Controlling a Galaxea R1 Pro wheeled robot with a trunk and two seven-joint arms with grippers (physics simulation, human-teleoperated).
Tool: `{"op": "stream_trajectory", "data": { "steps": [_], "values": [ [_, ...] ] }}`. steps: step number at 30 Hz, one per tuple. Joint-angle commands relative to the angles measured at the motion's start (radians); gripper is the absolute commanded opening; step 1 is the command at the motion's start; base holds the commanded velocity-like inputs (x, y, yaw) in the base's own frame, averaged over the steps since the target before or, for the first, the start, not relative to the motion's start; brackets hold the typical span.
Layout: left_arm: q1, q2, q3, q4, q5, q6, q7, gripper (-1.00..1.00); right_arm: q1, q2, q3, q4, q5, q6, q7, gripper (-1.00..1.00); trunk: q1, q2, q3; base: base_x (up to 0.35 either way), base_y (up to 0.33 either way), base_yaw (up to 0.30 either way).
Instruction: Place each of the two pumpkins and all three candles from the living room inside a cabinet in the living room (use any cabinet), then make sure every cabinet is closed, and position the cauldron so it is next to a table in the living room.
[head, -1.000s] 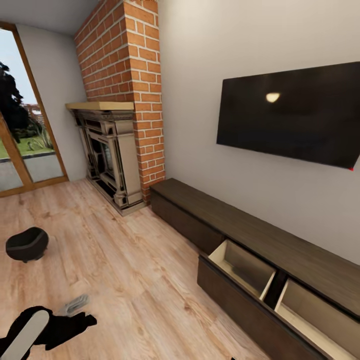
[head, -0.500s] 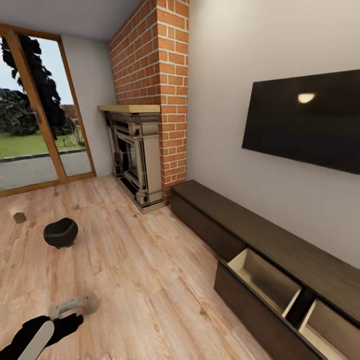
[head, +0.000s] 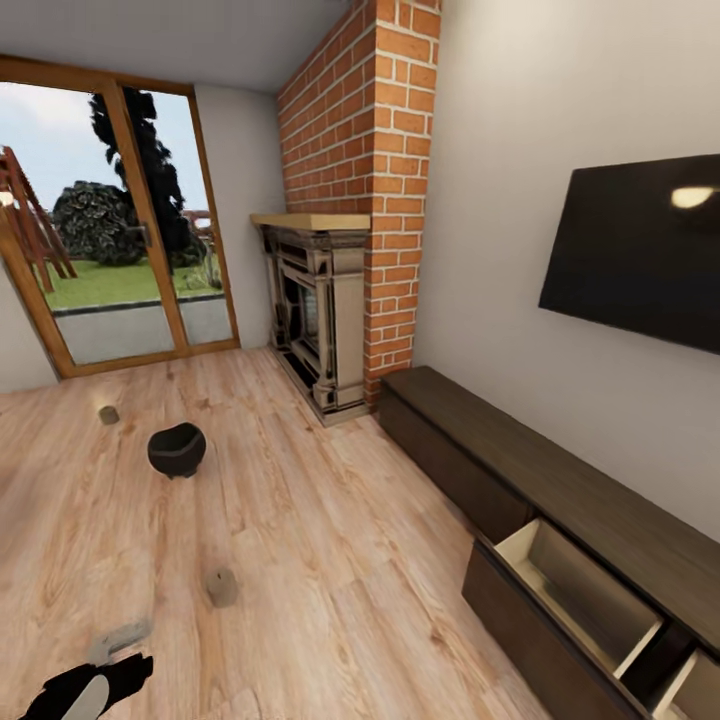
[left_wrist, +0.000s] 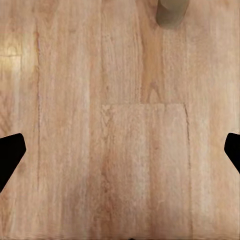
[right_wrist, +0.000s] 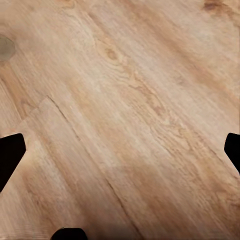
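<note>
The black cauldron (head: 177, 449) stands on the wood floor at mid-left. One pale grey candle (head: 108, 414) sits beyond it toward the glass door. A second candle (head: 221, 587) stands nearer me, just ahead of my left gripper (head: 120, 638) at the lower left. In the left wrist view that candle (left_wrist: 172, 12) lies ahead of the open left gripper (left_wrist: 120, 155), which holds nothing. My right gripper (right_wrist: 120, 155) is open over bare floor. The dark-brown cabinet (head: 560, 470) runs along the right wall with a beige drawer (head: 580, 590) pulled out. The pumpkins are out of view.
A brick chimney with a fireplace (head: 320, 320) stands past the cabinet's far end. A black TV (head: 640, 250) hangs on the right wall. A wood-framed glass door (head: 110, 250) is at the back left. Wood floor (head: 330, 540) stretches between cabinet and cauldron.
The camera has swung left, so the cabinet, fireplace and cauldron slid right in the picture. More of the glass door came into view. My left arm now shows lower in the corner.
</note>
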Motion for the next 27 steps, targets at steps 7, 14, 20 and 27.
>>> {"op": "stream_trajectory", "data": {
  "steps": [7, 14, 20, 27],
  "values": [
    [-0.002, 0.000, -0.047, 0.074, 0.007, -0.058, -0.032, 1.00, 0.000, 0.003, 0.018, 0.000, -0.005, -0.002, 0.001, 1.00, -0.027, 0.049, 0.021, 0.000, 0.000, 0.230],
    [-0.002, 0.001, -0.049, 0.078, 0.008, -0.069, -0.050, 1.00, 0.000, 0.003, 0.019, 0.000, -0.003, -0.002, 0.001, 1.00, -0.054, 0.098, 0.043, 0.000, 0.000, 0.056],
    [-0.003, 0.002, -0.049, 0.079, 0.008, -0.070, -0.051, 1.00, 0.000, 0.002, 0.020, -0.007, -0.005, -0.004, 0.010, 1.00, -0.077, 0.140, 0.062, 0.000, 0.000, 0.003],
    [-0.002, 0.002, -0.049, 0.079, 0.007, -0.071, -0.055, 1.00, 0.000, 0.002, 0.020, -0.011, -0.006, -0.022, 0.015, 1.00, -0.104, 0.189, 0.088, 0.000, 0.000, 0.099]
  ]
}}
